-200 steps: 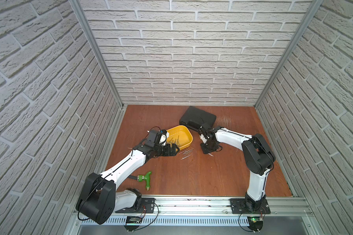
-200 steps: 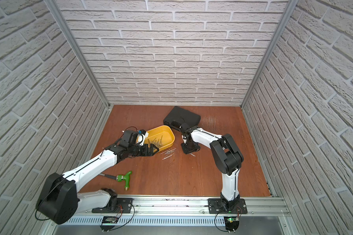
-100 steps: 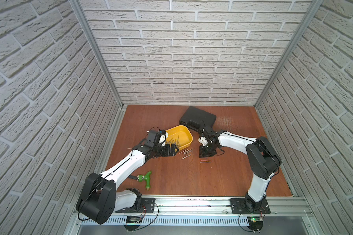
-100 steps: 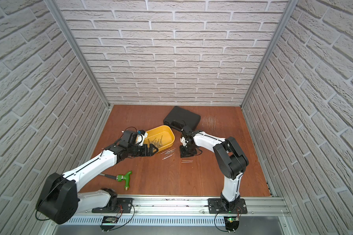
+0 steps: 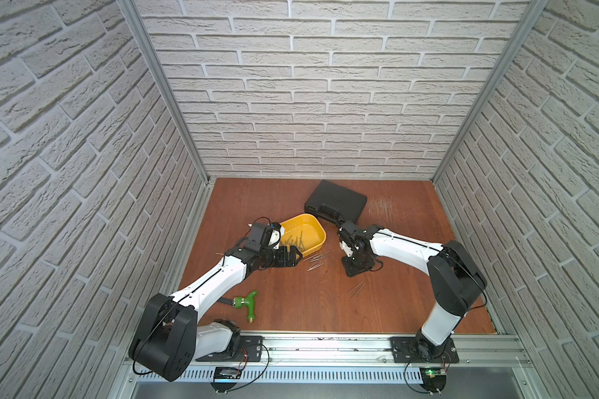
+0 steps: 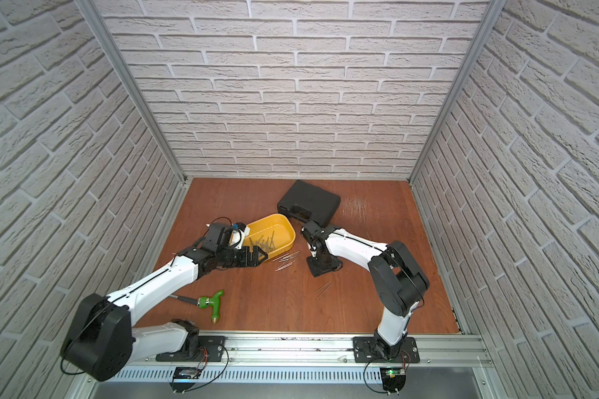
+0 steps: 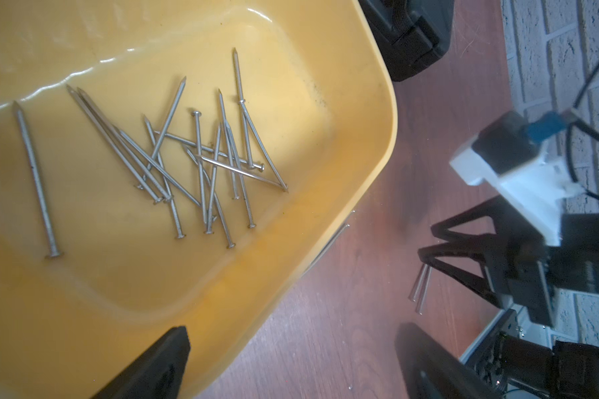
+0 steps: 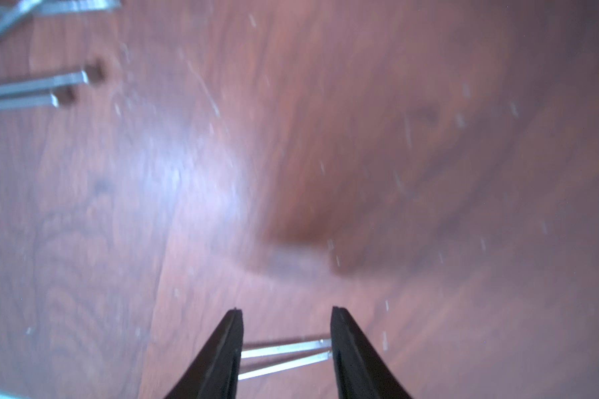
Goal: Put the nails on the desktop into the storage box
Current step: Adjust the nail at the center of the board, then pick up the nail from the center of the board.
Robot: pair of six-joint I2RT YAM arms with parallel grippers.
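Looks past halfway. Got a pair of nails (image 5: 356, 287) loose on the desktop (image 5: 308, 311) just off the right gripper (image 8: 286, 311) tips, jaws parted, gripping nothing. Further on, a scatter of nails (image 5: 317, 260) between both grippers. Beyond that, left gripper (image 5: 295, 258) gaping wide astride the storage box (image 5: 308, 224) rim, a dozen-plus already inside.

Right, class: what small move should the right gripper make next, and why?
Probably re-centre over the two nails and close on them: the right gripper is open and holds nothing, and those nails lie loose on the desktop by its fingertips, outside the storage box.
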